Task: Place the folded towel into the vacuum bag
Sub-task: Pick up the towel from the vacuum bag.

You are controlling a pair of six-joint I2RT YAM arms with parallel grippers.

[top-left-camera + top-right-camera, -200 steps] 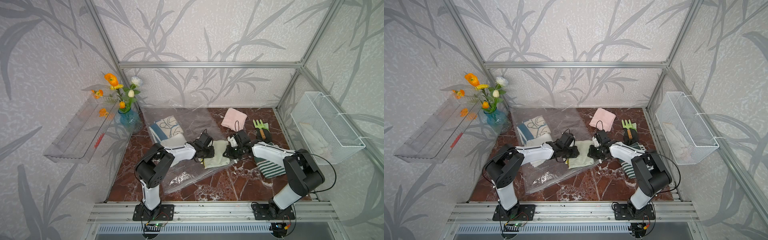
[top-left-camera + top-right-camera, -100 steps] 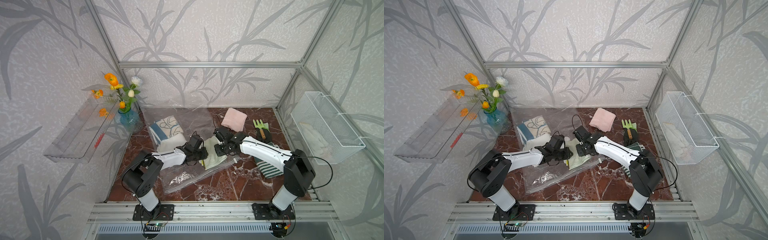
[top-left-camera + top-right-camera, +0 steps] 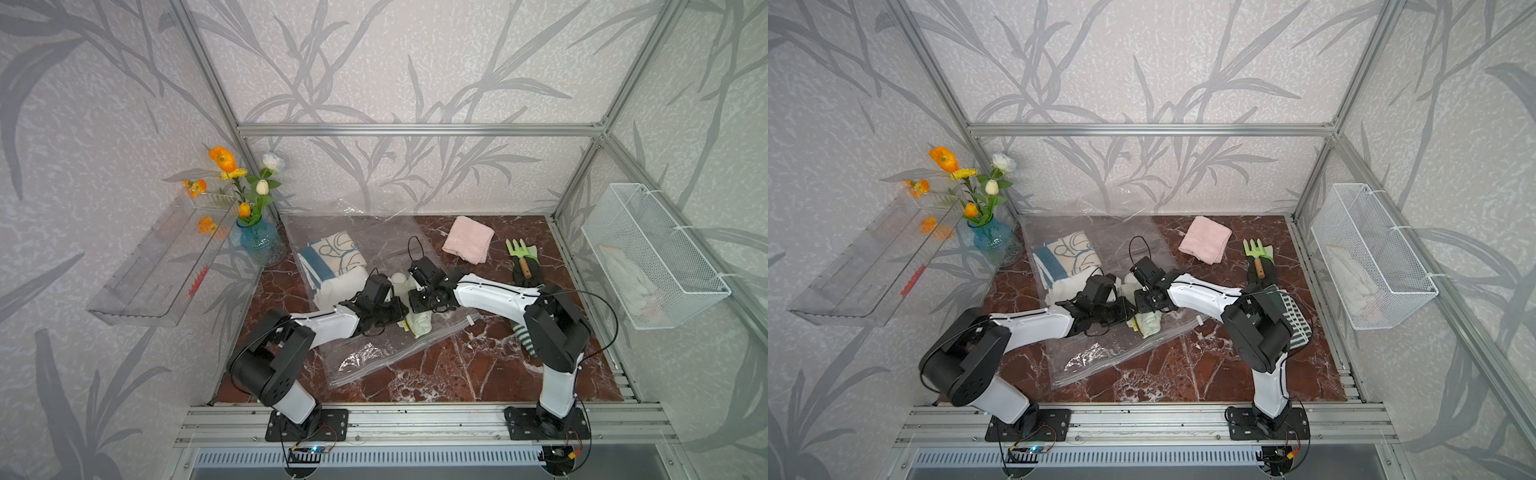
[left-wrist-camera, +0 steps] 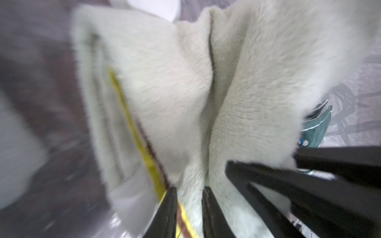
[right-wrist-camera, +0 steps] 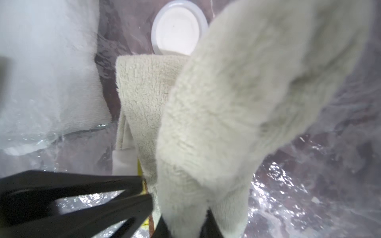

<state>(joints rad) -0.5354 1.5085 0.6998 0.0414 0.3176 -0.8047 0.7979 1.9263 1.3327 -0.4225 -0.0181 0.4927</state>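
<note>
The vacuum bag (image 3: 365,357) lies crinkled on the marble table, its white round valve (image 5: 178,31) showing in the right wrist view. A patterned blue-and-cream towel (image 3: 332,253) and a white one (image 3: 336,286) rest inside it. The pale cream folded towel (image 3: 419,324) with a yellow-brown edge stripe hangs bunched over the bag's middle. My left gripper (image 4: 190,189) is shut on one fold of it, and my right gripper (image 5: 185,218) is shut on another. In both top views the two grippers meet tip to tip above the bag. Whether the towel is inside the plastic I cannot tell.
A pink towel (image 3: 467,239) lies at the back right. A green hand rake (image 3: 519,251) and a striped cloth (image 3: 521,336) sit near the right arm. A blue flower vase (image 3: 259,241) stands at the back left. A wire basket (image 3: 652,257) and a clear shelf (image 3: 162,262) hang on the side walls.
Both grippers have shifted the cream towel a little leftward over the bag. The towel has gone from lying flat to bunched.
</note>
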